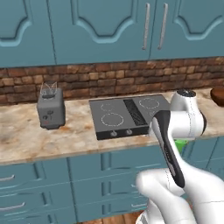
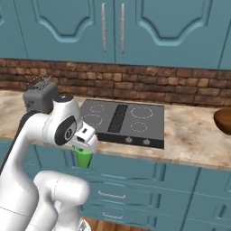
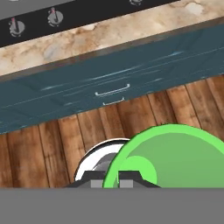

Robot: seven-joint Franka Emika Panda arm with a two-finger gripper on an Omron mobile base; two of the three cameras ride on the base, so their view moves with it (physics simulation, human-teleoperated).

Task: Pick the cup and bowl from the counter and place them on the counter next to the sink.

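Note:
My gripper [image 2: 84,147] is shut on the small bright green cup [image 2: 84,158] and holds it out in front of the counter's [image 2: 194,135] front edge, below the countertop. In the hand view the cup [image 3: 175,157] looms large, its rim caught between the two fingertips [image 3: 96,176]. From the left base view just a green sliver of the cup [image 1: 180,145] peeks from behind the arm. The dark reddish-brown bowl [image 2: 223,121] rests on the counter at the far right, cut by the frame edge, and appears again as the bowl [image 1: 218,95]. The sink is out of view.
A dark stovetop [image 2: 122,118] lies on the counter behind the hand. A grey toaster [image 1: 51,109] stands to its left. Teal drawers [image 3: 113,83] run under the counter above a wooden floor [image 3: 52,144]. Upper cabinets [image 1: 109,30] hang over the brick wall.

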